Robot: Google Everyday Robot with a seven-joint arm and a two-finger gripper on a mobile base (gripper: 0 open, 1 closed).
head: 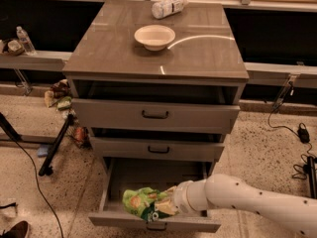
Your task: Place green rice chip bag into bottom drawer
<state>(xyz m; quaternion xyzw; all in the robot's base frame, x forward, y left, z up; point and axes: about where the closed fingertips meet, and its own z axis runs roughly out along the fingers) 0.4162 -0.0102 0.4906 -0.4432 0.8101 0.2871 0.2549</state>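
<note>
My claw gripped the green rice chip bag over the open bottom drawer, six o'clock from the cream bowl; only the release looked left.

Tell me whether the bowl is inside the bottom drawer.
No, the bowl sits on the cabinet top; the gripper is low, beside the bag at the open bottom drawer.
</note>
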